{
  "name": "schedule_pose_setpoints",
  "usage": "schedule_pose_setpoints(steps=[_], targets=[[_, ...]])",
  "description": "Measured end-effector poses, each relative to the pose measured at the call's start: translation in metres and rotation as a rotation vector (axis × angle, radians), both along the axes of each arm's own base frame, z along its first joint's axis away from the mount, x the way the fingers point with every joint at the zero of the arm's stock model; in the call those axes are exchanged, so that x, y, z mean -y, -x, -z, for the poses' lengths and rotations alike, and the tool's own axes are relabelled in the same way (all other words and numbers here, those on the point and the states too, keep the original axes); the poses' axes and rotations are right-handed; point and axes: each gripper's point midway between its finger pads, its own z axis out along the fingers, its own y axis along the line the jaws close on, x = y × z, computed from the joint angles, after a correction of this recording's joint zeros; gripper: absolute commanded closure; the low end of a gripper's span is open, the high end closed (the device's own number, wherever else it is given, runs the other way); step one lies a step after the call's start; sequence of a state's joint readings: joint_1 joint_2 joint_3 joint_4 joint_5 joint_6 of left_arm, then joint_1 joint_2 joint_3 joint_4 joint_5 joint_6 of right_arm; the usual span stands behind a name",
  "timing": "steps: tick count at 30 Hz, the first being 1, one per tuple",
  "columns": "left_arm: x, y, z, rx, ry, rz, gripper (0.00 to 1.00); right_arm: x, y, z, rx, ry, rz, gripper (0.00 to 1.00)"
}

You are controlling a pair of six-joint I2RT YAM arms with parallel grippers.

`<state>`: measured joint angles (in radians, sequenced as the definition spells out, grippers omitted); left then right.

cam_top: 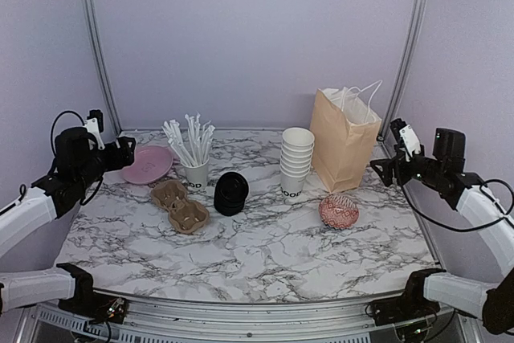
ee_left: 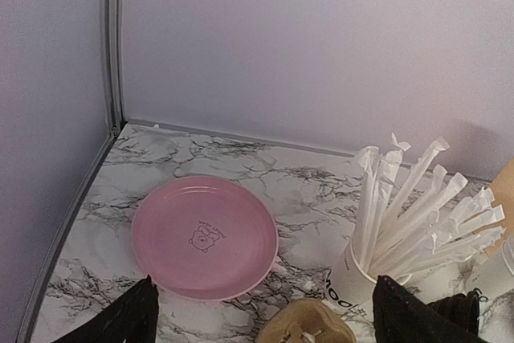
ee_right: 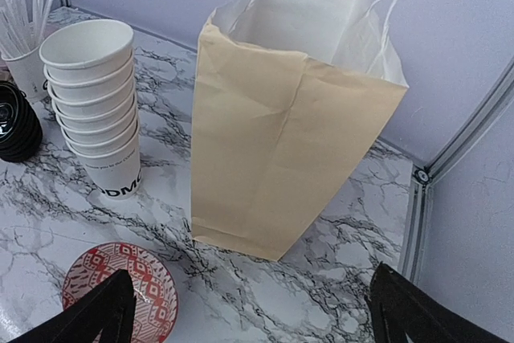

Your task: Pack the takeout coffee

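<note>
Two grippers, both mine, are raised at the ends of the white marble table, and neither holds anything. My left gripper has its fingers spread wide above the round pink plate. My right gripper is equally spread and faces the upright tan paper bag with white string handles.

No takeout coffee, meaning a white cup with its black lid on, shows in any view. What does show is a stack of lidless white paper cups just left of the bag. A stack of black plastic lids sits apart from it toward the centre.

I judge the task barely begun, with the step in hand being a first reach. To do it well, anything going into the bag should descend from straight above. The mouth is open, but the handles arch above it and could snag. The bag looks light, so a sideways nudge may tip it; my right gripper could steady it.

The bag stands close to the back right corner and its metal frame post, which leaves little room behind. A red patterned bowl lies just in front of it. A white cup of paper-wrapped straws and a brown pulp cup carrier crowd the left. The widest room is the near, central marble.
</note>
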<state>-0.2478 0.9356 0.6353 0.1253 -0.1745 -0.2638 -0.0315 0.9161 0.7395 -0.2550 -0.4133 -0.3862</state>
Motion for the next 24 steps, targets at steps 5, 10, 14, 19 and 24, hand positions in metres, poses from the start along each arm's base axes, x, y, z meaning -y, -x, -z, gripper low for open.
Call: schedule_pose_setpoints(steps=[5, 10, 14, 19, 24], targets=[[0.019, 0.003, 0.006, -0.01, -0.022, 0.122, 0.35, -0.019, 0.011, 0.004, -0.019, -0.022, -0.127, 0.11], [0.052, 0.004, 0.016, -0.058, -0.015, 0.29, 0.45, -0.06, 0.031, 0.004, -0.081, -0.001, -0.381, 0.21], [0.082, 0.012, 0.014, -0.073, -0.009, 0.421, 0.46, -0.106, 0.05, -0.011, -0.08, 0.054, -0.591, 0.24], [0.111, 0.025, 0.008, -0.061, -0.024, 0.533, 0.46, -0.137, 0.061, -0.026, -0.053, 0.119, -0.714, 0.36], [0.131, 0.037, 0.007, -0.059, -0.043, 0.605, 0.44, -0.159, 0.044, -0.024, -0.085, 0.168, -0.732, 0.54]])
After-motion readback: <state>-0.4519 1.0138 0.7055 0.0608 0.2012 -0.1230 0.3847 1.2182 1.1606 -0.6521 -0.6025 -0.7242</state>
